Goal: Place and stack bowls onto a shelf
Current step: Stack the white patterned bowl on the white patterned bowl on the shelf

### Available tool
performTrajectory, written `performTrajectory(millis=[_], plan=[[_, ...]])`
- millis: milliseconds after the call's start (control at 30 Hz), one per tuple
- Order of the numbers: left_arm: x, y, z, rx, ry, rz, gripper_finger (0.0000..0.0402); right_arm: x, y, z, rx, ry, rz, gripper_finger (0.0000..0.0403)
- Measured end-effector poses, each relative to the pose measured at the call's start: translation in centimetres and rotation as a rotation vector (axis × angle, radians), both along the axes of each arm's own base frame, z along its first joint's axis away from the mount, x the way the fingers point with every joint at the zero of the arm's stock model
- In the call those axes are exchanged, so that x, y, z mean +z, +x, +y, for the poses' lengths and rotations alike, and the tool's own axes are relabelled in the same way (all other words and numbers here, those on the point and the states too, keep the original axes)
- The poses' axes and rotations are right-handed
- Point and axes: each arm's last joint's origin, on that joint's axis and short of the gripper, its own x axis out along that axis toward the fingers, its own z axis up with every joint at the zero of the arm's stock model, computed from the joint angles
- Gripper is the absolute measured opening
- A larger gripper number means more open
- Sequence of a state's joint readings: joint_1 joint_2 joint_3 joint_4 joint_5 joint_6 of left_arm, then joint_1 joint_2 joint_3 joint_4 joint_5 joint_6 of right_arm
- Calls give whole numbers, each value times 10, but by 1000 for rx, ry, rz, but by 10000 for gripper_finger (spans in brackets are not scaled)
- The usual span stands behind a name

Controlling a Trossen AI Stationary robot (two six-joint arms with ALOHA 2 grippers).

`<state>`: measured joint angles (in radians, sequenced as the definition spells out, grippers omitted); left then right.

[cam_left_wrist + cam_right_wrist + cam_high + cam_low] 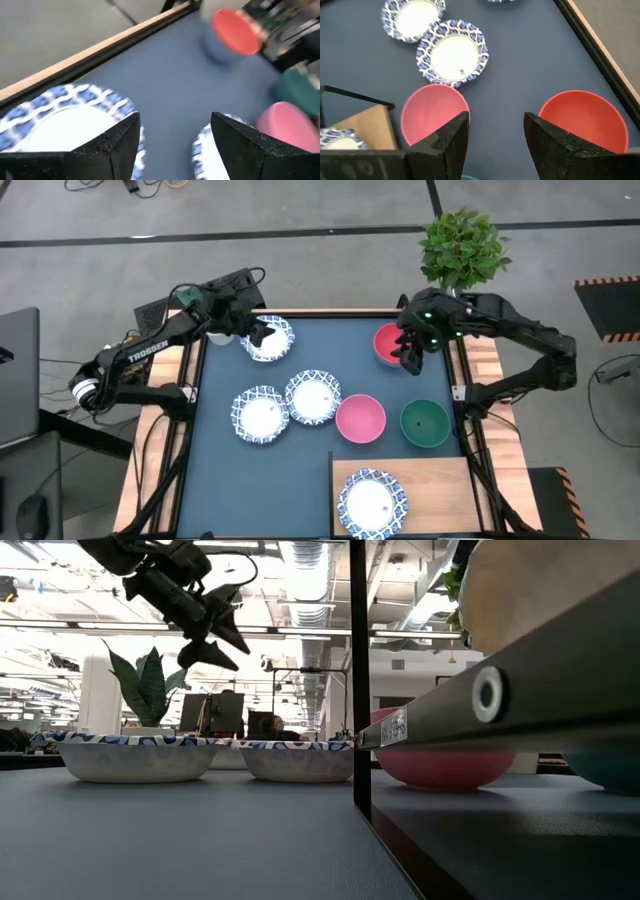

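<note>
**A:** From above, we find the left gripper [258, 333] at the far left of the tabletop [220, 470], fingers about half open and holding nothing, over the edge of a blue-rimmed white bowl [270, 338]. White lettering on that arm reads TROSSEN (the only writing we can read in this view).

**B:** And the right gripper [410, 358]?

**A:** Also about half open and empty, at the near edge of the red bowl [390, 342]. Nearer the camera side from it sit the green bowl [425, 423] and the pink bowl [360, 418]; beyond the pink one, toward the left arm, two more blue-rimmed bowls [312, 397] touch each other. The shelf [450, 490] lies at the near edge, well apart from both grippers, with one blue-rimmed bowl [371, 502] on it.

**B:** The low view?

**A:** A gripper [205, 635] hangs open above the table, clear of the blue-rimmed bowls [136, 755] below it. We see a pink bowl [445, 765] past a dark upright; no legible writing.

**B:** Left wrist?

**A:** Its fingers [117, 142] stand apart, a blue-rimmed bowl [60, 120] just beneath one of them. Ahead lie the red bowl [236, 31], the pink [287, 122] and the green [297, 87], all blurred.

**B:** Right wrist?

**A:** Fingers [452, 137] apart over bare tabletop, between the pink bowl [427, 112] and the red bowl [582, 117]. Ahead are two blue-rimmed bowls [452, 52], and a corner of the shelf [367, 125].
</note>
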<state>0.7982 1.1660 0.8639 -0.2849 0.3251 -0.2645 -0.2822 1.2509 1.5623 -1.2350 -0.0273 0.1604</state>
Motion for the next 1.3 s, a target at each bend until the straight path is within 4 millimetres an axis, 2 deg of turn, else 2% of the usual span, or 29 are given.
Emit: performTrajectory(millis=[267,667,1100,1300], plan=[[-13,-5,-9,-35,-22,179,228,-16,21,-14,57,79,54,214],[-24,1,-34,-205,132,466,228,-20,24,-21,46,100,64,214],[-25,3,-37,-255,248,551,264,-19,25,-22,31,104,44,214],[-37,13,-35,-306,236,602,270,-19,25,-21,29,106,43,214]])
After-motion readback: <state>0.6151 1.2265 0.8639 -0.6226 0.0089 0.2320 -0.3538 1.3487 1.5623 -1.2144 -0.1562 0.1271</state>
